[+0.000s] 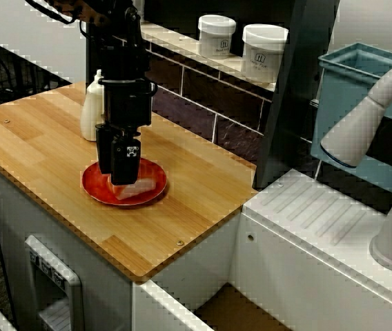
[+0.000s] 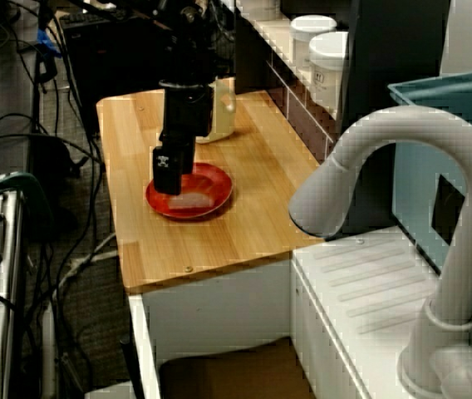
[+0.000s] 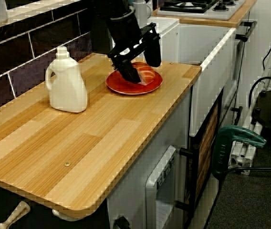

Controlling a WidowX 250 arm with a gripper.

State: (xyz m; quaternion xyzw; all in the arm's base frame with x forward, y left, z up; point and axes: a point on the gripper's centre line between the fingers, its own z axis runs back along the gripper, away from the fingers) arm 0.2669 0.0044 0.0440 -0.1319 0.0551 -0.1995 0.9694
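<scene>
While under jaws: sushi pc (image 3: 146,74) on plate (image 1: 94,186)

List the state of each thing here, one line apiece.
gripper, open, low over the pink-and-white piece
pink-and-white piece, lying flat on the red plate
red plate, flat on the wooden counter
white jug, upright, cap on
two white jars, upright, lids on
faucet, no water running
</scene>
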